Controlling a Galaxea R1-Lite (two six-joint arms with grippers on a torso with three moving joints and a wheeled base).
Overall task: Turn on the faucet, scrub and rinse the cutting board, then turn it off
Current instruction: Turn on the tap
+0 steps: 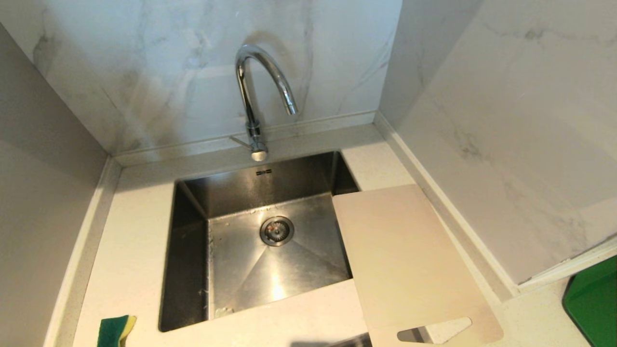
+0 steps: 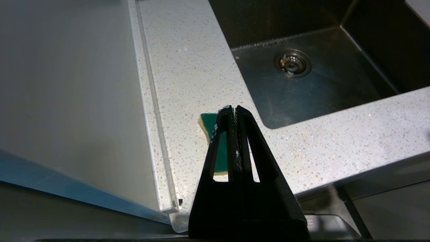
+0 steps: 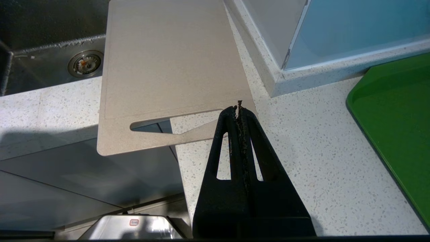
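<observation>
Head view: steel sink (image 1: 193, 250) set into a pale speckled countertop (image 1: 135, 231); basin holds only a round drain strainer (image 1: 276, 231) and a few pale flecks along its left floor edge; the faucet (image 1: 255, 91) stands upright behind the basin, spout arched over it, lever at its base; no water seen at the spout. The cutting board (image 1: 409, 260) lies flat to the right, its left edge overhanging the basin, handle slot nearest the camera; a green-and-yellow sponge (image 1: 114, 330) sits at the near left, cut off by the frame; a green slab (image 1: 595, 303) at far right, also cut off; neither arm appears here.

Left wrist view: left gripper (image 2: 234, 108) hangs above the counter's front edge, jaws pressed together, empty; it partly hides the sponge (image 2: 208, 124); sink floor and strainer (image 2: 292, 63) beyond.

Right wrist view: right gripper (image 3: 238, 109) likewise closed tight and empty, dark residue along the seam; it sits over the board's (image 3: 168, 60) slot end, whose corner projects past the counter front; contact cannot be judged; green slab (image 3: 396, 114) well apart.
</observation>
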